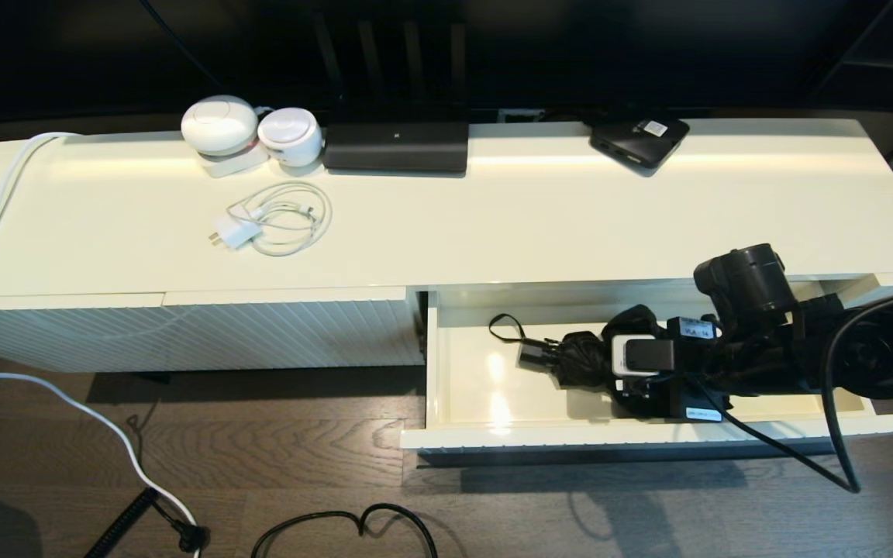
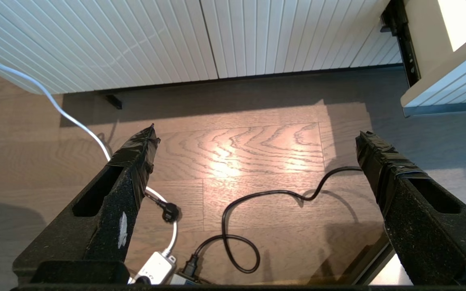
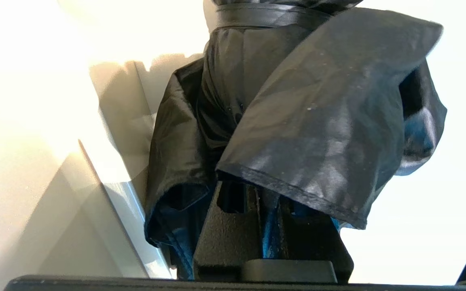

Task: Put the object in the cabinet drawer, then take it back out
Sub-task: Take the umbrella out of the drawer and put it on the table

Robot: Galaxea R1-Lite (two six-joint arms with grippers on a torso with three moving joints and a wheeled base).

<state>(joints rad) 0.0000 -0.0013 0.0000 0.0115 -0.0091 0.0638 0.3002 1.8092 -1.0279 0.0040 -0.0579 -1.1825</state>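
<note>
At the bottom of the head view, on the wooden floor (image 1: 322, 434), a black cable (image 1: 353, 523) loops beside a white cord (image 1: 67, 403) that runs up the left edge of the frame. The left gripper (image 2: 255, 135) does not appear in the head view; its own wrist view shows it hanging above this floor, fingers (image 2: 136, 161) wide apart and holding nothing, facing the ribbed cabinet front (image 2: 225, 36).

Next up the frame, at lower right of the head view, the cabinet drawer (image 1: 485, 434) stands pulled out, its glossy cream interior exposed. The right gripper (image 1: 609, 364) reaches into it from the right edge of the frame. Its fingers (image 3: 233, 234) are clamped together on the bunched fabric of the umbrella (image 1: 582, 356). The umbrella lies inside the drawer, near its middle, with the short handle (image 1: 532, 355) pointing toward frame left and the thin wrist loop (image 1: 505, 327) trailing beyond it. Whether the umbrella rests on the drawer bottom or is held just clear of it cannot be told.

Left of the drawer, the closed ribbed panel (image 1: 183, 333) fills the cabinet front.

Farther up, on the cabinet top (image 1: 532, 225), a white charger with coiled cable (image 1: 272, 221) lies at upper left. Along the back edge sit two white rounded devices (image 1: 253, 132), a long black rectangular device (image 1: 396, 147), and a flat black box with a white label (image 1: 639, 141).
</note>
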